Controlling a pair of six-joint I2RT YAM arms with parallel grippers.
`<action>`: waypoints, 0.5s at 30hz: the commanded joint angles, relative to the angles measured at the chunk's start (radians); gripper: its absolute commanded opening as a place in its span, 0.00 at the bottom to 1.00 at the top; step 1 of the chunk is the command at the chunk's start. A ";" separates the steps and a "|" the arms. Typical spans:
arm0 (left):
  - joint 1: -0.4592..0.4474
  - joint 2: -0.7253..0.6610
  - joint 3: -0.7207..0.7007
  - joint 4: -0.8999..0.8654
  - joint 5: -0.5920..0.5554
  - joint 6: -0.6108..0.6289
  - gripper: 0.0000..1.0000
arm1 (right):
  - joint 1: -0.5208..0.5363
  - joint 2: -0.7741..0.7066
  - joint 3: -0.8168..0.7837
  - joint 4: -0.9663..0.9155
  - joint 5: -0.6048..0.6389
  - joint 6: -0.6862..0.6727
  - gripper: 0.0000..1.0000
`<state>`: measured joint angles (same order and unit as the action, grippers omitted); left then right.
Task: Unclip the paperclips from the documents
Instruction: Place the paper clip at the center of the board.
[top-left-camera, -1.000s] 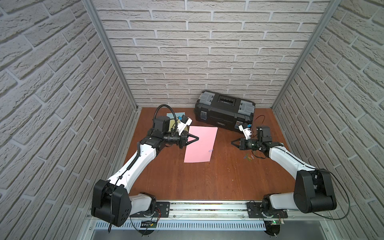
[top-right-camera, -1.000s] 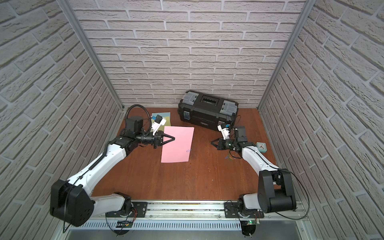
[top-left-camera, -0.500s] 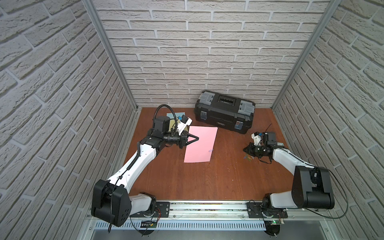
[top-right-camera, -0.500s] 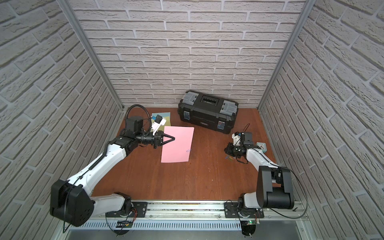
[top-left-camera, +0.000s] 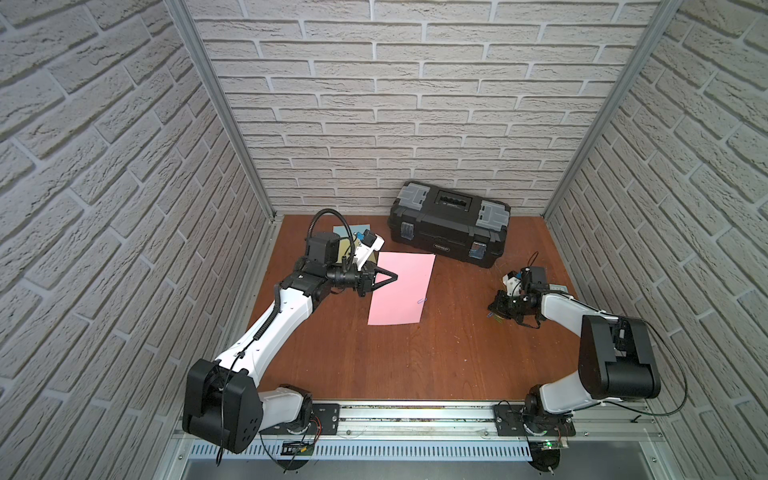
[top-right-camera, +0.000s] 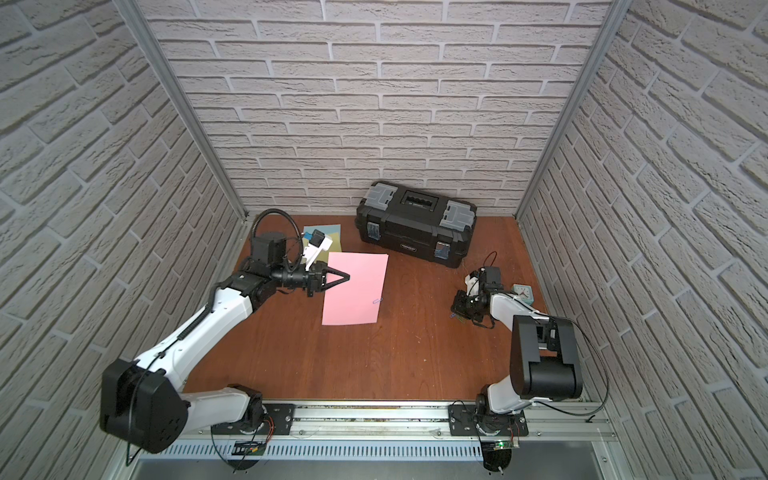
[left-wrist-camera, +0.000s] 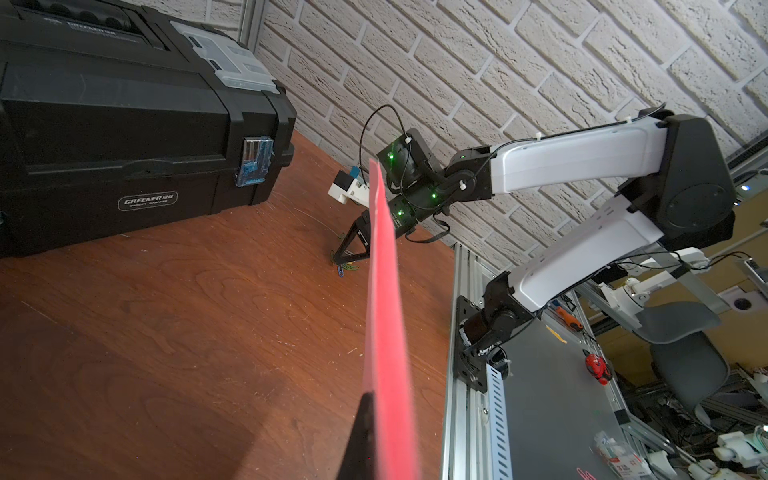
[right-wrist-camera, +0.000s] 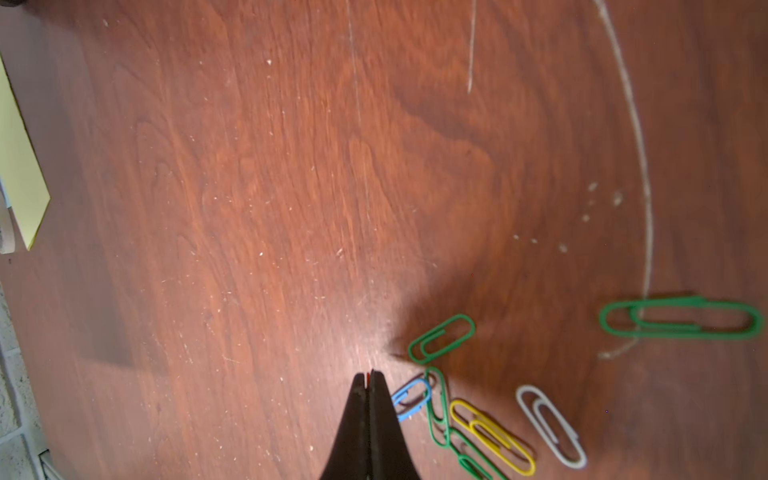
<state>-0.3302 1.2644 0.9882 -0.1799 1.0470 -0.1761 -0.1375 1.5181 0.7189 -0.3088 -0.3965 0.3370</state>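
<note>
Left pincer (top-left-camera: 395, 276) clamps the pink sheet (top-left-camera: 405, 291). A purple paperclip (top-left-camera: 422, 300) sits on the sheet edge beyond that pincer, long axis across the edge, toward the closed right pincer (right-wrist-camera: 368, 377).

Wooden table (top-left-camera: 395, 365): toolbox (top-left-camera: 449, 224), loose paperclips (right-wrist-camera: 478, 419)
</note>
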 joint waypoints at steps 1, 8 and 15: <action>0.005 -0.017 0.001 0.011 0.001 0.021 0.00 | -0.006 -0.004 0.011 -0.022 0.023 -0.002 0.08; 0.006 -0.017 0.000 0.012 0.001 0.022 0.00 | -0.007 -0.016 0.014 -0.030 0.026 -0.002 0.20; 0.006 -0.018 -0.002 0.014 -0.002 0.022 0.00 | -0.005 -0.044 0.013 -0.030 0.008 -0.006 0.24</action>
<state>-0.3302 1.2644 0.9882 -0.1799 1.0405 -0.1761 -0.1406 1.5112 0.7189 -0.3370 -0.3782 0.3359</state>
